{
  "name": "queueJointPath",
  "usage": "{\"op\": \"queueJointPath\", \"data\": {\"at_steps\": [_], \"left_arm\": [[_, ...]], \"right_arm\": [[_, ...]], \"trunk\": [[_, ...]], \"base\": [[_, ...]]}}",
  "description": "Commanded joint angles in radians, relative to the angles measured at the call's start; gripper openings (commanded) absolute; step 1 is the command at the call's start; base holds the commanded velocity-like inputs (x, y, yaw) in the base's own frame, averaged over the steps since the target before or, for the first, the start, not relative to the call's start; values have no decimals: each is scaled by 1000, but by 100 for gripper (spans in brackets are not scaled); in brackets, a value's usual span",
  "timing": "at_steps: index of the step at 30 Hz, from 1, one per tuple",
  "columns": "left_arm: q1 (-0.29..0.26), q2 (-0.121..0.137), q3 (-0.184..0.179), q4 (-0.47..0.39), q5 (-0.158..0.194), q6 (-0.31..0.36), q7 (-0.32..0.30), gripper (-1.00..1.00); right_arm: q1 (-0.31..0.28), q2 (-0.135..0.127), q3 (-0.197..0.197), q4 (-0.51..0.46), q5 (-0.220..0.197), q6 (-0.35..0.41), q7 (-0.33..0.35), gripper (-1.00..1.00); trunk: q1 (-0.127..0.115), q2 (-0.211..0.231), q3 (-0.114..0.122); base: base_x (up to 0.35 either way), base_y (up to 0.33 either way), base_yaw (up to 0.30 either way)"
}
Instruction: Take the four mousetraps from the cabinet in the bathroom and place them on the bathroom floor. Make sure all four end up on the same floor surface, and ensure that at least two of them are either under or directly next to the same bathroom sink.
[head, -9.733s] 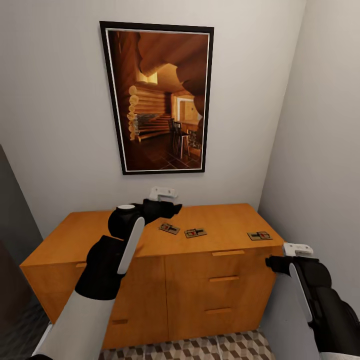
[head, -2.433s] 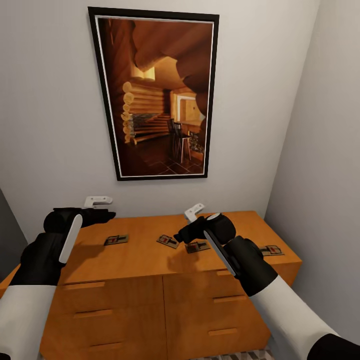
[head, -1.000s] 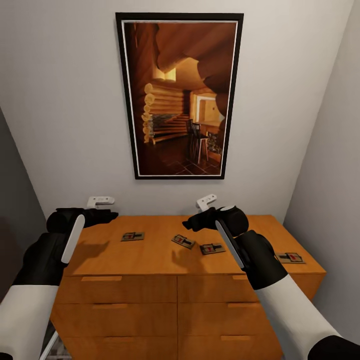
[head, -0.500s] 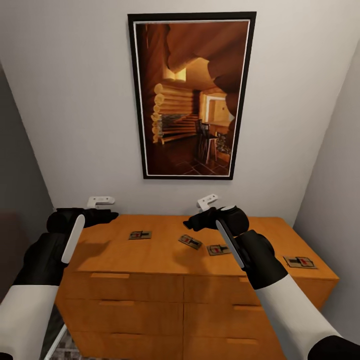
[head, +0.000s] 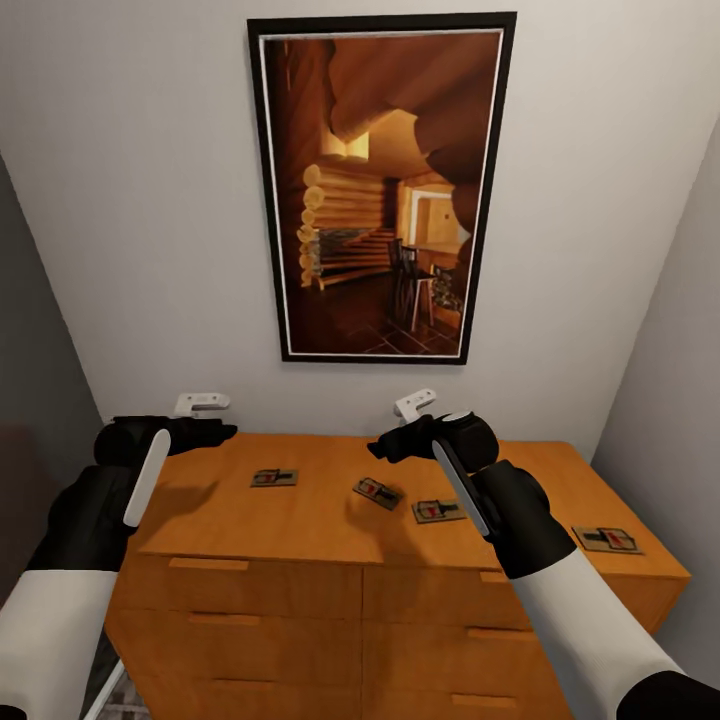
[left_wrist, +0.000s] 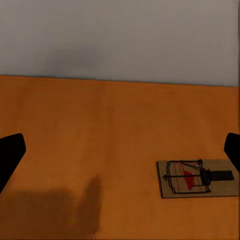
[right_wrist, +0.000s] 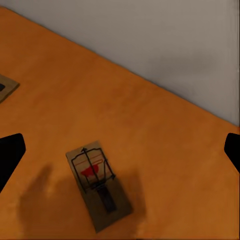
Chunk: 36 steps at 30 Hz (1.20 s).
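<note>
- Left gripper (head: 222, 432) hovers above the cabinet (head: 300, 515) top at its left rear corner, close to the wall; in the left wrist view its dark fingertips (left_wrist: 11, 152) sit at opposite edges of the frame, spread wide, nothing between them.
- Right gripper (head: 378, 452) hovers over the middle of the cabinet top, fingers pointing leftward; in the right wrist view its fingertips (right_wrist: 10, 151) are likewise wide apart and hold nothing.
- Four mousetraps lie flat on the cabinet top, none touched by either gripper.
- First mousetrap (head: 273, 478) lies left of centre, near the left gripper; in the left wrist view it (left_wrist: 197, 178) sits below and off to one side of the spread fingers.
- Second mousetrap (head: 378, 492) lies at the centre, just below the right gripper, turned at an angle; in the right wrist view it (right_wrist: 98, 184) lies between the fingertips.
- Third mousetrap (head: 438, 511) lies just right of the second, apart from it, partly behind the right forearm.
- Fourth mousetrap (head: 607, 540) lies well apart, near the cabinet's right front corner.
- Framed picture (head: 381, 190) of a log interior hangs on the wall above the cabinet.
</note>
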Motion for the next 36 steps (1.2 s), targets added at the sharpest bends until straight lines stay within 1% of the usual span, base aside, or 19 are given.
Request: {"op": "queueJointPath", "data": {"at_steps": [1,18,25,29,36], "left_arm": [[-1,0,-1,-1,1,4,0,100],[-1,-3,-1,-1,0,4,0,100],[-1,-4,-1,-1,1,4,0,100],[-1,-4,-1,-1,1,4,0,100],[-1,-7,-1,0,1,4,-1,100]], "right_arm": [[-1,0,0,0,-2,4,-1,100],[-1,-4,5,4,-6,4,-1,100],[-1,-8,13,6,-13,4,3,100],[-1,-15,34,12,-20,4,9,100],[-1,-24,101,64,-36,4,14,100]], "trunk": [[0,-1,-1],[0,-1,-1],[0,-1,-1],[0,-1,-1],[0,-1,-1]], "base": [[116,-84,4],[29,-21,1],[2,-1,0],[0,0,0],[0,0,0]]}}
